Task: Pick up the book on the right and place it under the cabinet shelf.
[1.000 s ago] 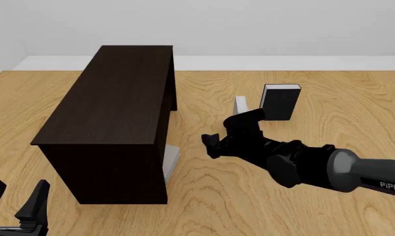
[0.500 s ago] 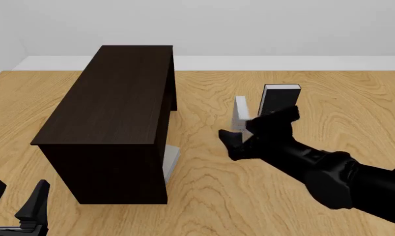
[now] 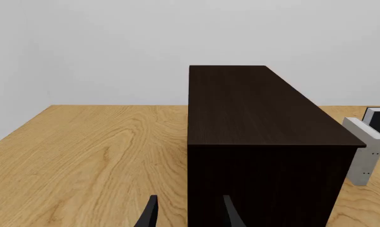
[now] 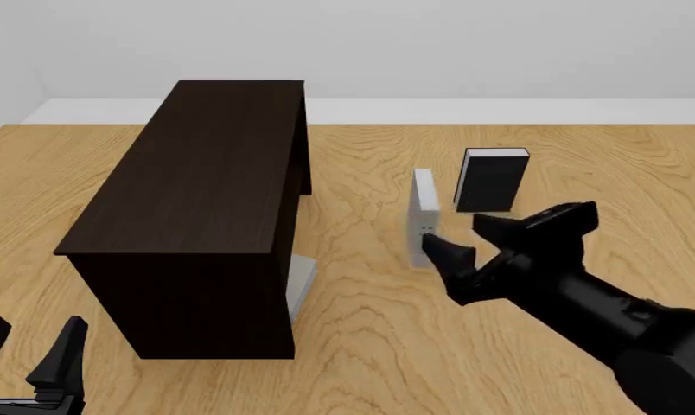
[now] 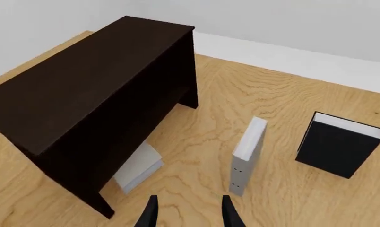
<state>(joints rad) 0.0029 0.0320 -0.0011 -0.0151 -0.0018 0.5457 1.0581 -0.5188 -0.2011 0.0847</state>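
though right pincer (image 4: 481, 244) released, its finger hides book (image 4: 424, 207) lower edge.

The cabinet (image 4: 209, 199) is very dark brown with fine wood grain. The upright book (image 4: 424, 212) is light grey with tiny dark dots; its neighbour (image 4: 491, 181) has a black cover and white pages. The table (image 4: 624, 190) shows honey-coloured swirling grain.

wall (image 4: 440, 43): plain pale grey | table (image 4: 624, 164): light wood | light: apparently even
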